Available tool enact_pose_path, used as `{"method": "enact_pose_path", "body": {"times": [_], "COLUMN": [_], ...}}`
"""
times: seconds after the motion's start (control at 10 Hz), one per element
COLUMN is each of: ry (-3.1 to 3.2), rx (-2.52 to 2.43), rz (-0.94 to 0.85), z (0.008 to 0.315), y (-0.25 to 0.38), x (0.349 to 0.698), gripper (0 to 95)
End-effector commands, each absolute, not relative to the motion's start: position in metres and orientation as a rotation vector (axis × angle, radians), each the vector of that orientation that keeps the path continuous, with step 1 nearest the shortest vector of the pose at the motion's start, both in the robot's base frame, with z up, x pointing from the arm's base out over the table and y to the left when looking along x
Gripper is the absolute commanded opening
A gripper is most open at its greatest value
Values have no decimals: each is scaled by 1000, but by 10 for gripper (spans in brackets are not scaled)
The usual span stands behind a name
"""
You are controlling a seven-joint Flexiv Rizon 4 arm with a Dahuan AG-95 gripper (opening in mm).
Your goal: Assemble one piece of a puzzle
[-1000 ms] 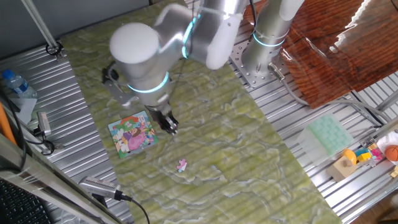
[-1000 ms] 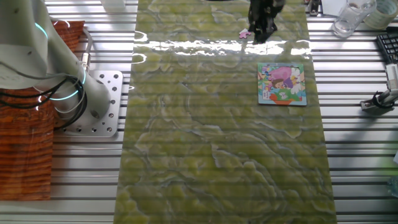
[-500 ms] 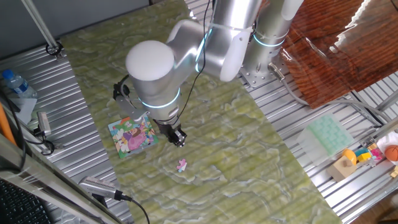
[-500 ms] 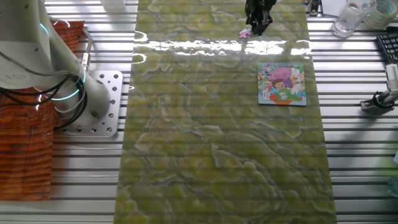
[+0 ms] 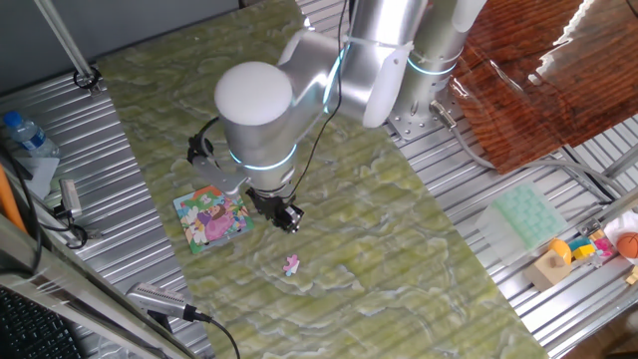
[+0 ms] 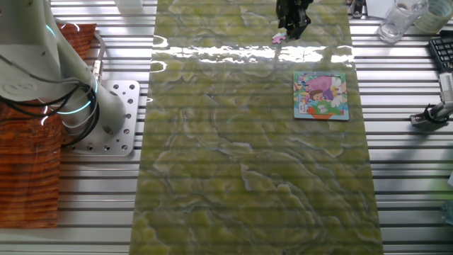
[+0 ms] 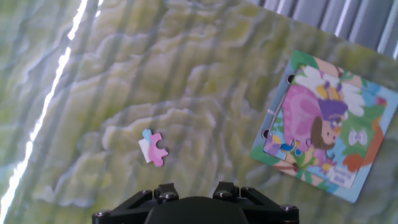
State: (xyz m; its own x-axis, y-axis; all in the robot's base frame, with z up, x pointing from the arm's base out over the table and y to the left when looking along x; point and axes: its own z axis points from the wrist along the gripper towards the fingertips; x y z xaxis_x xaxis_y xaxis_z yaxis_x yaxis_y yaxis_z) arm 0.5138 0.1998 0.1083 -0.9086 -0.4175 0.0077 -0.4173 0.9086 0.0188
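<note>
The piece (image 5: 291, 264) is a tiny pink-and-white jigsaw piece lying loose on the green mat. It also shows in the other fixed view (image 6: 279, 39) and the hand view (image 7: 152, 148). The puzzle (image 5: 211, 216) is a small square board with a teal border and a cartoon picture, flat on the mat to the piece's left; it shows too in the other fixed view (image 6: 320, 95) and the hand view (image 7: 323, 127). My gripper (image 5: 287, 217) hangs above the mat between puzzle and piece, empty, its jaws apart. In the hand view its two black fingers show at the bottom edge.
A pale green tray (image 5: 525, 216) and coloured toys (image 5: 588, 247) sit at the right on the metal table. A bottle (image 5: 25, 135) and tools lie at the left. The robot base (image 6: 106, 117) stands beside the mat.
My gripper has moved away from the puzzle's edge toward the piece. The piece and the puzzle have not moved.
</note>
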Motion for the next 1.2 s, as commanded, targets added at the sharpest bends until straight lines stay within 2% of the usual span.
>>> {"method": "enact_pose_path", "body": {"times": [0.1,0.4,0.5,0.8,1.2], "ry": [-3033,-2987,-2979,-2993,-3041], "rx": [689,727,730,687,655], "rz": [13,16,11,-8,-15], "z": [108,139,141,125,78], "y": [201,186,185,198,245], "x": [515,489,485,486,509], "gripper": [380,380,380,380,380]}}
